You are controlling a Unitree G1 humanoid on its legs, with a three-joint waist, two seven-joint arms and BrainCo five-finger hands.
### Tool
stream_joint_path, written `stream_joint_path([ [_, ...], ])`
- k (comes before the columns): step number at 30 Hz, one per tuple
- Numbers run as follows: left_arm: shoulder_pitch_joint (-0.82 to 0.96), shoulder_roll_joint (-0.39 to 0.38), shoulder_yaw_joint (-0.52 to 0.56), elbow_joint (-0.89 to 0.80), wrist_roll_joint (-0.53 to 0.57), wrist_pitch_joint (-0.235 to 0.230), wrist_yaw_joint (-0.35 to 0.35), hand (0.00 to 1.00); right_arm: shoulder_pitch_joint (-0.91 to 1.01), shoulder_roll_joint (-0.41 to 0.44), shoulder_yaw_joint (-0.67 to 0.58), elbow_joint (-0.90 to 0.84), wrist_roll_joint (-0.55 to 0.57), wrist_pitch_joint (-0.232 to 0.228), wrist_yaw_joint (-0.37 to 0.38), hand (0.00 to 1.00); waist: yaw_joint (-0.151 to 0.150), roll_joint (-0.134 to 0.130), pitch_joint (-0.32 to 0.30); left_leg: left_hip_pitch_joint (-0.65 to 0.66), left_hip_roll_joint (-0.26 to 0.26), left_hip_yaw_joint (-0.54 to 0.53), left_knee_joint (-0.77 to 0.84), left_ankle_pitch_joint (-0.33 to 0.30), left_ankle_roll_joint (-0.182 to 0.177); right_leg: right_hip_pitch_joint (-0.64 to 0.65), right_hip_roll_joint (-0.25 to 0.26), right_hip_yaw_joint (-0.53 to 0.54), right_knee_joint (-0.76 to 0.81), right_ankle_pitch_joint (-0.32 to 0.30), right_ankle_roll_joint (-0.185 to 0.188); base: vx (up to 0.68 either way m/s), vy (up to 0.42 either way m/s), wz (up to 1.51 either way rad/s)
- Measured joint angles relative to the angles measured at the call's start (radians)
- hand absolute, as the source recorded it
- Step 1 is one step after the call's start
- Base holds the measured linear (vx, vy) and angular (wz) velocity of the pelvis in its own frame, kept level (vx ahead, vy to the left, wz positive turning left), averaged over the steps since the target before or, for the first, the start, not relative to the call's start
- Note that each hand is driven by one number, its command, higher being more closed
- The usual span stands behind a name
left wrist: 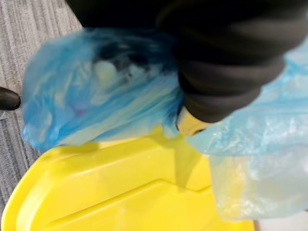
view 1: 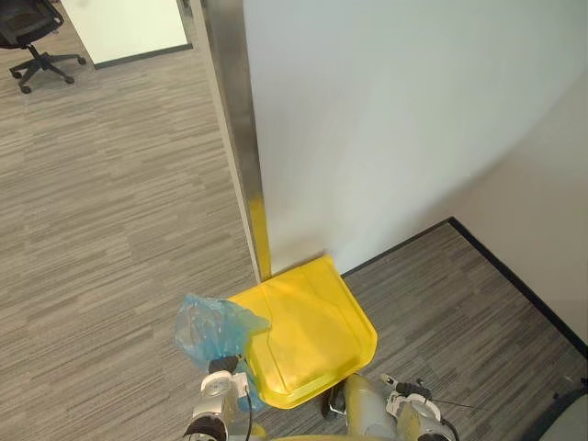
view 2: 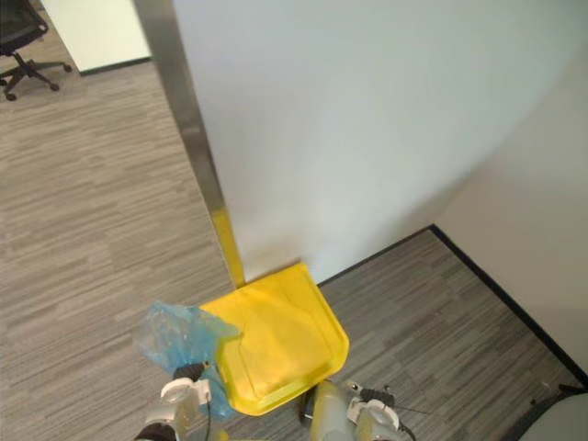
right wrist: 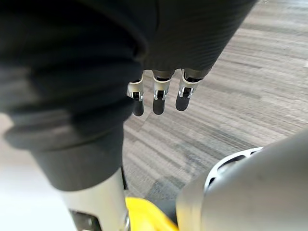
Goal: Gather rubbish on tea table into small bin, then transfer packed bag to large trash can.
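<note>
The large trash can's yellow lid [view 1: 308, 335] lies closed at the foot of the white wall. A translucent blue rubbish bag [view 1: 213, 329] with rubbish inside hangs over the lid's left edge, bunched in my left hand [view 1: 217, 386]. In the left wrist view the blue bag [left wrist: 91, 91] spreads over the yellow lid [left wrist: 120, 192] right past the hand's dark cover. My right hand [right wrist: 159, 96] hangs over the grey carpet beside the can, fingers straight and holding nothing.
A white wall [view 1: 395, 119] with a metal corner post [view 1: 234, 119] rises right behind the can. Black skirting [view 1: 514, 276] runs along the right wall. An office chair [view 1: 32, 41] stands far off at the left. Grey carpet lies open to the left.
</note>
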Motion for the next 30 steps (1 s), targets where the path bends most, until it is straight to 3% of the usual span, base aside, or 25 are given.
stream_joint_path([
  [3, 0.034, -0.006, -0.024, 0.000, 0.000, 0.000, 0.000, 1.00, 0.018, 0.000, 0.007, -0.030, -0.001, 0.000, 0.002, 0.00, 0.000, 0.011, -0.021, 0.016, -0.007, -0.001, -0.048, 0.001, -0.003, 0.000, -0.007, -0.007, -0.008, -0.003, 0.016, -0.17, -0.050, 0.15],
  [5, 0.048, -0.003, -0.040, 0.002, -0.002, 0.001, -0.001, 1.00, 0.025, 0.001, 0.025, -0.029, -0.002, 0.000, 0.006, 0.00, -0.002, 0.001, -0.023, 0.017, -0.012, -0.008, -0.055, -0.002, -0.009, 0.001, -0.022, -0.014, 0.003, -0.006, 0.030, -0.21, -0.057, 0.27],
  [6, 0.050, 0.000, -0.045, 0.002, -0.003, 0.004, -0.001, 1.00, 0.042, 0.002, 0.040, -0.031, -0.002, 0.001, 0.010, 0.00, -0.001, -0.017, -0.018, 0.008, -0.017, -0.030, -0.043, -0.002, -0.009, 0.011, -0.033, -0.027, -0.017, 0.004, 0.052, -0.23, -0.051, 0.36],
  [7, 0.056, 0.000, -0.047, -0.001, -0.004, 0.006, -0.002, 1.00, 0.048, -0.010, 0.049, -0.038, -0.002, 0.004, 0.011, 0.00, 0.002, 0.019, -0.029, -0.024, 0.019, -0.047, -0.029, 0.027, -0.018, 0.026, -0.029, -0.046, -0.023, 0.010, 0.101, -0.21, -0.062, 0.40],
  [8, 0.057, -0.005, -0.047, -0.005, -0.004, 0.003, -0.002, 1.00, 0.046, -0.009, 0.054, -0.040, -0.002, 0.005, 0.011, 0.00, 0.003, 0.017, -0.029, -0.031, 0.022, -0.058, -0.030, 0.036, -0.030, 0.005, -0.031, -0.017, 0.066, -0.017, 0.077, -0.17, -0.083, 0.78],
  [9, 0.058, 0.007, -0.036, -0.006, -0.006, 0.000, -0.001, 1.00, 0.063, -0.003, 0.070, -0.037, -0.002, 0.007, 0.013, 0.00, -0.009, -0.023, -0.029, -0.045, 0.007, -0.081, -0.029, 0.043, -0.042, -0.012, -0.042, 0.074, 0.288, -0.074, 0.058, -0.12, -0.133, 0.95],
  [10, 0.074, 0.013, -0.026, -0.011, -0.007, 0.000, 0.000, 1.00, 0.080, 0.007, 0.070, -0.025, -0.003, 0.010, 0.014, 0.00, 0.000, -0.059, -0.040, -0.065, -0.008, -0.111, -0.013, 0.048, -0.052, 0.017, -0.050, 0.138, 0.415, -0.149, 0.061, -0.12, -0.146, 0.97],
  [11, 0.076, 0.016, -0.020, -0.022, -0.008, 0.001, -0.001, 1.00, 0.084, 0.010, 0.074, -0.022, -0.003, 0.011, 0.016, 0.00, 0.004, -0.065, -0.044, -0.076, -0.010, -0.117, -0.004, 0.049, -0.056, 0.029, -0.050, 0.155, 0.443, -0.168, 0.061, -0.13, -0.181, 0.65],
  [13, 0.080, 0.010, 0.013, -0.024, -0.025, 0.005, -0.001, 1.00, 0.088, 0.003, 0.081, -0.012, -0.004, 0.013, 0.021, 0.00, 0.006, -0.065, -0.062, -0.102, -0.005, -0.131, 0.006, 0.056, -0.074, 0.081, -0.010, 0.167, 0.316, -0.228, 0.091, -0.13, -0.165, 0.11],
  [14, 0.082, -0.001, 0.021, -0.015, -0.026, 0.009, -0.001, 1.00, 0.086, 0.000, 0.082, -0.018, -0.004, 0.014, 0.021, 0.00, 0.027, -0.032, -0.087, -0.137, 0.003, -0.111, -0.009, 0.062, -0.057, 0.125, 0.035, 0.192, 0.126, -0.259, 0.071, -0.12, -0.095, -0.69],
  [15, 0.084, -0.023, 0.011, 0.001, -0.026, 0.009, -0.005, 1.00, 0.055, -0.032, 0.079, -0.019, -0.004, 0.014, 0.020, 0.00, 0.043, 0.047, -0.095, -0.184, 0.039, -0.112, -0.027, 0.083, 0.000, 0.138, 0.075, 0.181, 0.019, -0.211, 0.033, -0.12, -0.050, -0.77],
  [16, 0.085, -0.023, 0.021, -0.003, -0.026, 0.007, -0.001, 1.00, 0.046, -0.028, 0.082, -0.023, -0.004, 0.015, 0.020, 0.00, 0.044, 0.042, -0.097, -0.198, 0.034, -0.103, -0.037, 0.110, -0.005, 0.129, 0.056, 0.165, 0.068, -0.225, 0.025, -0.07, -0.032, -0.34],
  [17, 0.081, -0.007, 0.018, -0.004, -0.027, 0.004, 0.001, 1.00, 0.051, -0.013, 0.093, -0.016, -0.004, 0.016, 0.021, 0.00, 0.036, 0.011, -0.087, -0.210, 0.013, -0.104, -0.052, 0.146, -0.067, 0.157, 0.039, 0.165, 0.033, -0.260, 0.039, -0.07, -0.084, 0.35],
  [19, 0.073, -0.009, 0.002, -0.001, -0.043, 0.005, 0.000, 1.00, 0.059, -0.019, 0.099, -0.007, -0.004, 0.019, 0.018, 0.00, 0.013, 0.016, -0.083, -0.270, 0.030, -0.103, -0.054, 0.223, -0.072, 0.171, 0.039, 0.102, -0.044, -0.197, 0.028, -0.17, -0.085, 0.79],
  [21, 0.076, -0.011, -0.002, -0.007, -0.046, 0.003, 0.000, 1.00, 0.053, -0.028, 0.100, -0.004, -0.004, 0.019, 0.017, 0.00, 0.006, 0.007, -0.088, -0.275, 0.038, -0.075, -0.111, 0.291, -0.090, 0.159, 0.037, 0.085, -0.072, -0.171, 0.017, -0.19, -0.041, 0.49],
  [22, 0.085, -0.007, -0.017, -0.008, -0.046, 0.000, 0.001, 1.00, 0.045, -0.025, 0.111, 0.013, -0.004, 0.017, 0.017, 0.00, 0.003, -0.003, -0.099, -0.275, 0.049, -0.051, -0.169, 0.323, -0.087, 0.141, 0.033, 0.052, -0.130, -0.126, -0.001, -0.17, -0.001, 0.27],
  [25, 0.084, -0.008, -0.030, -0.010, -0.045, 0.001, 0.000, 1.00, 0.041, -0.025, 0.107, 0.013, -0.004, 0.017, 0.017, 0.00, -0.004, -0.012, -0.091, -0.283, 0.036, 0.065, 0.016, 0.197, -0.029, 0.148, 0.013, 0.031, -0.183, -0.062, 0.008, -0.12, 0.060, 0.21],
  [27, 0.084, -0.011, -0.037, -0.007, -0.045, 0.001, -0.001, 1.00, 0.060, -0.025, 0.096, 0.013, -0.004, 0.017, 0.017, 0.00, -0.011, -0.007, -0.093, -0.258, 0.025, 0.085, -0.018, 0.176, -0.030, 0.149, 0.009, 0.023, -0.188, -0.058, 0.016, -0.19, 0.134, 0.28],
  [28, 0.082, -0.008, -0.040, -0.004, -0.045, 0.002, -0.001, 1.00, 0.062, -0.024, 0.082, 0.023, -0.003, 0.018, 0.018, 0.00, -0.018, -0.010, -0.093, -0.243, 0.011, 0.084, -0.072, 0.173, -0.023, 0.143, 0.000, 0.024, -0.193, -0.052, 0.042, -0.25, 0.155, 0.25],
  [30, 0.091, 0.013, -0.045, 0.002, -0.044, 0.003, -0.001, 1.00, 0.076, -0.011, 0.068, 0.029, -0.003, 0.019, 0.020, 0.00, -0.022, -0.019, -0.100, -0.230, -0.016, 0.088, -0.136, 0.196, -0.012, 0.162, -0.010, 0.038, -0.262, -0.006, 0.058, -0.17, 0.141, -0.02],
])
